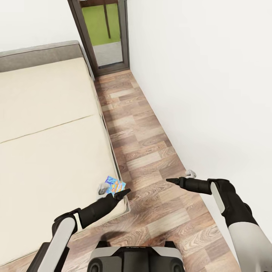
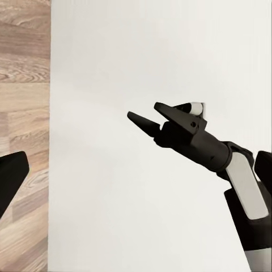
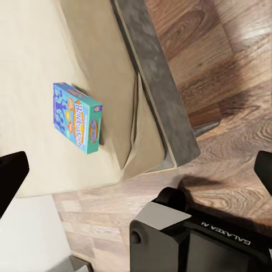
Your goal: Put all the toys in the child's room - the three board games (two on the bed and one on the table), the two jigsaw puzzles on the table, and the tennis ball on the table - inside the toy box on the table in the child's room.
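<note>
Your left gripper [image 1: 124, 193] hangs lower centre, aperture unclear; the right gripper [image 2: 146, 116] is open and empty. The blue board game [image 1: 115, 186] lies at the bed [image 1: 49, 124] corner: likely light and rigid, so pinch its narrow edges.

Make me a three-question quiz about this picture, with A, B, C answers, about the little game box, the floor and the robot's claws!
1. Where is the blue game box?
A. On the bed, near its corner
B. On the wood floor
C. In a claw

2. What is the floor like?
A. Grey carpet
B. Brown wood planks
C. White tiles

3. What is the right claw doing?
A. Squeezing a ball
B. Gripping the game box
C. Holding nothing, over the floor

Answers: 1 A, the box lies on the beige mattress by the corner, just beyond the left claw. 2 B, brown planks run along the bed. 3 C, its fingers are parted and bare in the left wrist view.
</note>
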